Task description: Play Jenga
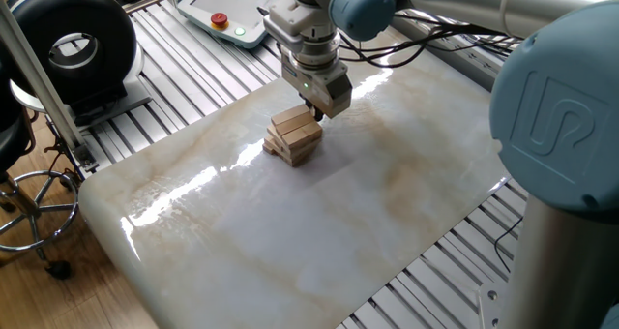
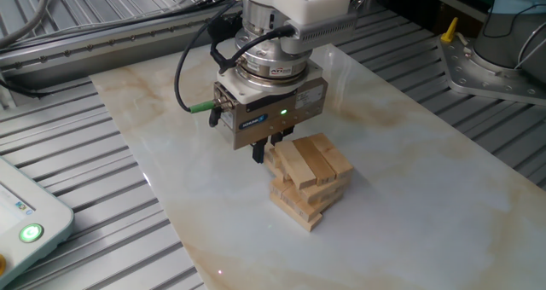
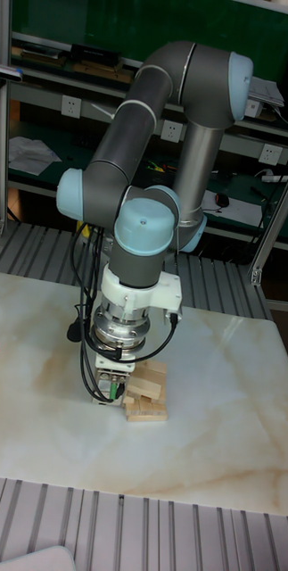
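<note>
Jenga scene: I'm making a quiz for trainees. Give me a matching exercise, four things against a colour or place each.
Things:
1. Jenga
2. tool
3. button
4. stool

Descriptions:
A. red, on the pendant
B. tan, stacked on the marble top
C. on the floor beside the table
D. just above the stack's edge

Pairs: 1-B, 2-D, 3-A, 4-C

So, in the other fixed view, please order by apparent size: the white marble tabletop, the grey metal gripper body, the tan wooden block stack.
1. White marble tabletop, by far the largest.
2. Grey metal gripper body and tan wooden block stack: these look alike in size, so I do not rank them.
</note>
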Controlling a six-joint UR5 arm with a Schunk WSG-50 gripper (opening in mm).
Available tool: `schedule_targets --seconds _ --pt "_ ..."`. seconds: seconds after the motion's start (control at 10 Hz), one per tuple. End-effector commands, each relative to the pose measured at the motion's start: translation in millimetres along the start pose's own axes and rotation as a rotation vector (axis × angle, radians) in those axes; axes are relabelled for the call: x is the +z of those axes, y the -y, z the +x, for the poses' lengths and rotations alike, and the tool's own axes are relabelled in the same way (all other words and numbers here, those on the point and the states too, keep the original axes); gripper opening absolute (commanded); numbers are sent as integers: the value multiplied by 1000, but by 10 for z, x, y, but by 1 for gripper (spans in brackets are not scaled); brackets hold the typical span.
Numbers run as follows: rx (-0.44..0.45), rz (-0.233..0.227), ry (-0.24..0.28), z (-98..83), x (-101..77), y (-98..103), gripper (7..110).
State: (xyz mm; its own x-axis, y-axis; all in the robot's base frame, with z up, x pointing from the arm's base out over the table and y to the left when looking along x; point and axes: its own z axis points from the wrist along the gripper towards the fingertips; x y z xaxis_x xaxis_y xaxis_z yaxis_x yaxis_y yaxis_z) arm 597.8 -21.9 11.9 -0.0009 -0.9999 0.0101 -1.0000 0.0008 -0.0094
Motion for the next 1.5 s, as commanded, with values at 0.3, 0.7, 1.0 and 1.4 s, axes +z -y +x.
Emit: schedule_targets --seconds 0.3,0.7,1.0,1.4 --pt "17 -3 8 -15 -59 -15 7" --pt "18 -1 14 -13 -58 -4 7" --pt "20 -1 21 -6 -39 -3 7" --pt "20 0 28 26 -9 -14 7"
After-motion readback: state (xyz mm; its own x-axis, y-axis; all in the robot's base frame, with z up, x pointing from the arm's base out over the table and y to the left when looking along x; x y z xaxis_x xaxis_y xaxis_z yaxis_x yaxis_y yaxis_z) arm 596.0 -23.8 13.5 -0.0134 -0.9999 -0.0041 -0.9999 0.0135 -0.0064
